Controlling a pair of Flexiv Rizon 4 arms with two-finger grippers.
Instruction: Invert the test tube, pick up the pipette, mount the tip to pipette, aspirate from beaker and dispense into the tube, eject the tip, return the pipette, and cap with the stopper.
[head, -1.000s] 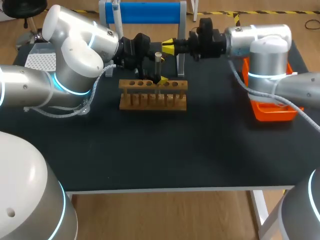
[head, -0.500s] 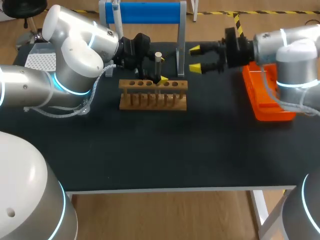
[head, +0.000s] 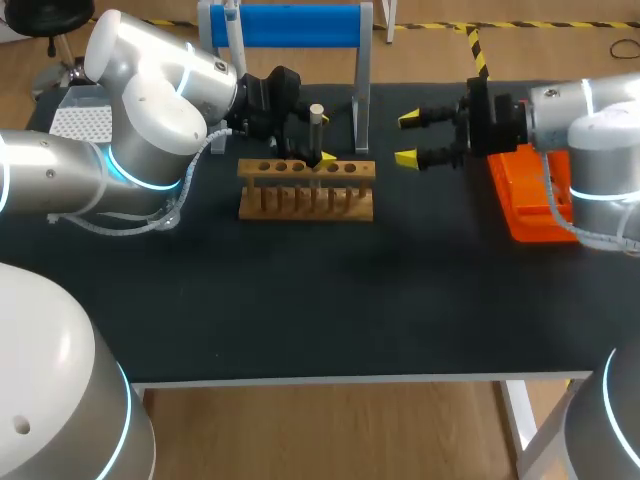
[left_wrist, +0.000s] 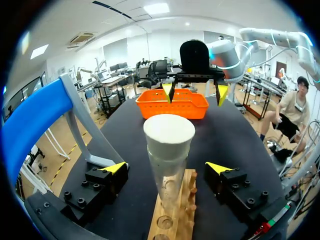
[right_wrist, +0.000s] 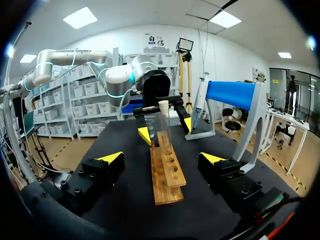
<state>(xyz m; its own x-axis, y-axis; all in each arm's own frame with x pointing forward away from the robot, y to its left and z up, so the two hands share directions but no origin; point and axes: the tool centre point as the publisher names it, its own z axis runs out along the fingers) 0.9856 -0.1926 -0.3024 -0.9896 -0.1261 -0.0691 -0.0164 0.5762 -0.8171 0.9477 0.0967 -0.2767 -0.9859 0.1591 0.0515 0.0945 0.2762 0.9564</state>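
Over the wooden rack (head: 306, 187), near the table's (head: 330, 300) far side, I am seeing the tube (head: 316, 133) standing upright in a hole with the stopper (left_wrist: 169, 136) seated in its mouth. I am keeping my left gripper (left_wrist: 167, 171) around it with fingers spread wide, yellow tips either side and touching nothing. I am holding my right gripper (head: 420, 138) well apart from the rack, beside the orange tray (head: 535, 205), its fingers gaping and carrying nothing. I am judging that the capping step is in hand or done, since the stopper is sitting where the task wants it; whether it is pressed fully home I cannot tell. I am not seeing the beaker clearly. I am noting the black mat lying flat, and a blue-topped stand (head: 285, 25) standing behind the rack.
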